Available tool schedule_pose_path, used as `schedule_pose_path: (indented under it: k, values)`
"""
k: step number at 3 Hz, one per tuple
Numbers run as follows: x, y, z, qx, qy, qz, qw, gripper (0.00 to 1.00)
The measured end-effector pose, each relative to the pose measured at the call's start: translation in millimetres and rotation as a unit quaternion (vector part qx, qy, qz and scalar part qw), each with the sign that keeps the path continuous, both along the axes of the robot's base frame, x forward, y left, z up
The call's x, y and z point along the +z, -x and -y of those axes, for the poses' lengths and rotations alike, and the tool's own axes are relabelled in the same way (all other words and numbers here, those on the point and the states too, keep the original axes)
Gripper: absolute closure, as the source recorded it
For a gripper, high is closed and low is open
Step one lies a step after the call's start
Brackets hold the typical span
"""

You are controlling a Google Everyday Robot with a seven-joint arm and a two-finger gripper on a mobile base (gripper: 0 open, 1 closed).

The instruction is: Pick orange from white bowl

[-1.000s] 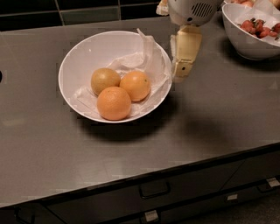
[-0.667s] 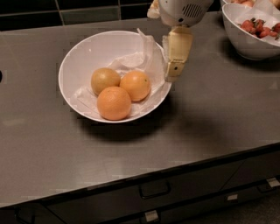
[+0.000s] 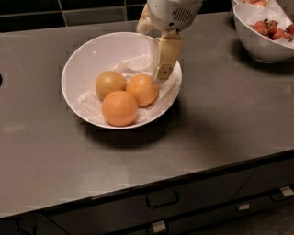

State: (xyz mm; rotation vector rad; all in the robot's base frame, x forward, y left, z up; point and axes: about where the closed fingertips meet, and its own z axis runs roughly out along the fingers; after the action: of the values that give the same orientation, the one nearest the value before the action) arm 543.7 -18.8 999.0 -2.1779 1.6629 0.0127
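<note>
The arm's white wrist is reaching in from 12 o'clock of the view and hanging over the far side of the bowl, which is sitting on the dark counter. The gripper is pointing down and leaning slightly toward 7 o'clock, with its beige end hovering above the bowl at about 2 o'clock of the bowl's centre, well above the crumpled paper. Whether it is open or closed cannot be told from this angle, and nothing is showing in its hold. The orange is lying in the bowl at about 4 o'clock of the centre, with the gripper's end toward its 2 o'clock in the view; whether the two are touching cannot be told. The orange is pressing against the dull fruit at its 9 o'clock and the big fruit at its 7 o'clock, all three resting together on the paper. A second bowl holding red fruit is standing well apart at 2 o'clock of the counter, and a drawer handle is showing below the counter's front edge at 6 o'clock
</note>
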Motion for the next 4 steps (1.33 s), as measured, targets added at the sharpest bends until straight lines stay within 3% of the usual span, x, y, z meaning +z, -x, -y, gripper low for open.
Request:
schedule_pose_path:
  k: [3,4]
  values:
    - [-30,-9,-9,0.006,-0.004,-0.032,0.9995,0.33]
    - [-43,-6,-7,0.006,-0.003,-0.042,0.9991,0.34]
